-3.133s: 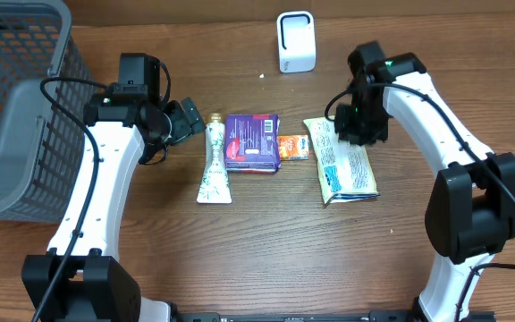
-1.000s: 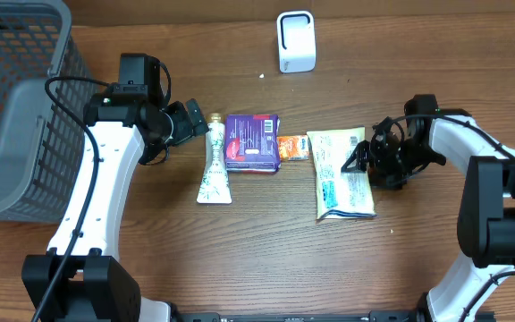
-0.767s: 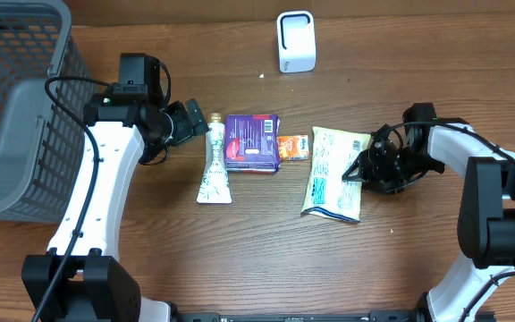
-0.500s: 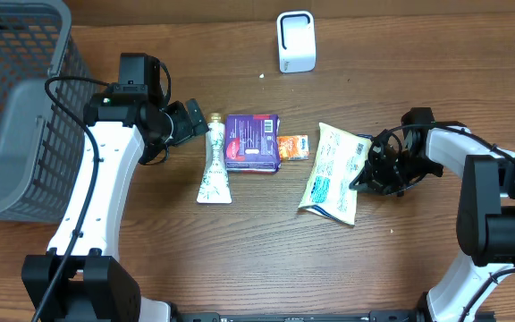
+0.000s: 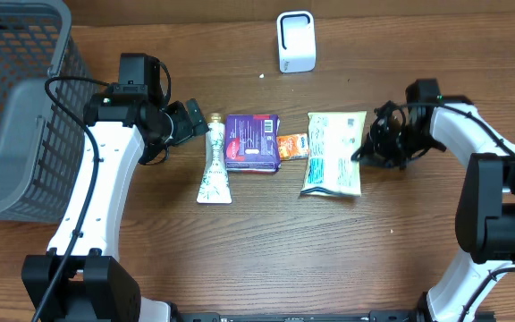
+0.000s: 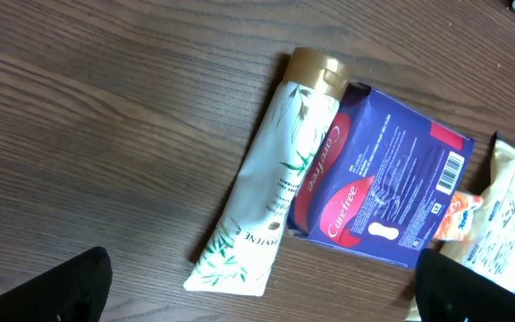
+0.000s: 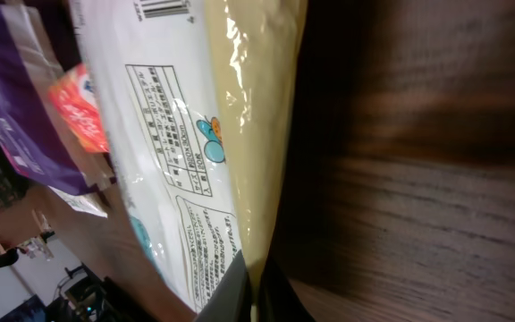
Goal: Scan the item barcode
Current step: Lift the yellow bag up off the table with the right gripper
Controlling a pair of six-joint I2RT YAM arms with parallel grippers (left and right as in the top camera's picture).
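On the table (image 5: pixel 240 259), right jaws pinch the pale packet (image 5: pixel 332 152).

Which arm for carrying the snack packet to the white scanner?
Right. The right gripper is shut on the edge of the snack packet; the left gripper is open beside the gold-capped tube, holding nothing.

**Dark wood table (image 5: pixel 266 259) fills every view**

The table is brown wood with fine grain running side to side. Light falls evenly, leaving a soft sheen and short shadows. A grey mesh basket (image 5: pixel 7 54) sits at its far left edge.
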